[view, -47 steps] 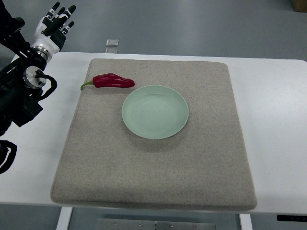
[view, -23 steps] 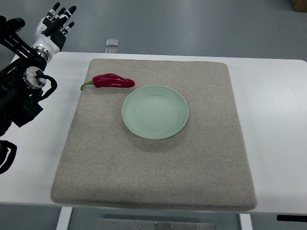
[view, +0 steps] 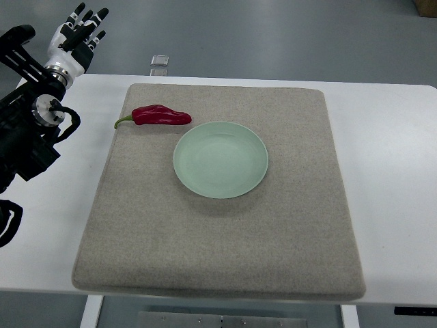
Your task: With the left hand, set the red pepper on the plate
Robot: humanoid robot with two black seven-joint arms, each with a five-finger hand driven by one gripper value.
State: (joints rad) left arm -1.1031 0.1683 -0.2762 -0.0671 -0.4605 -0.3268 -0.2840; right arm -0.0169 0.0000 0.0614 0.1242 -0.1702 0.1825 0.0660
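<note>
A steep overhead view shows a white counter [view: 382,137] covered by a beige felt mat [view: 218,246]. A pale green plate [view: 220,159] sits near the middle of the mat, with nothing on it. The red pepper [view: 161,115] lies on the mat just beside the plate's upper-left rim, green stem pointing left toward the mat's edge. The left robot hand [view: 76,35] hovers past the counter's far-left corner, well apart from the pepper, fingers spread and holding nothing. Compared with a second ago, almost nothing has changed: the pepper and plate lie exactly where they were, and only the black arm has shifted slightly at the left edge. The reach toward the pepper appears not yet begun, so the whole task remains ahead. The right arm is out of view.
</note>
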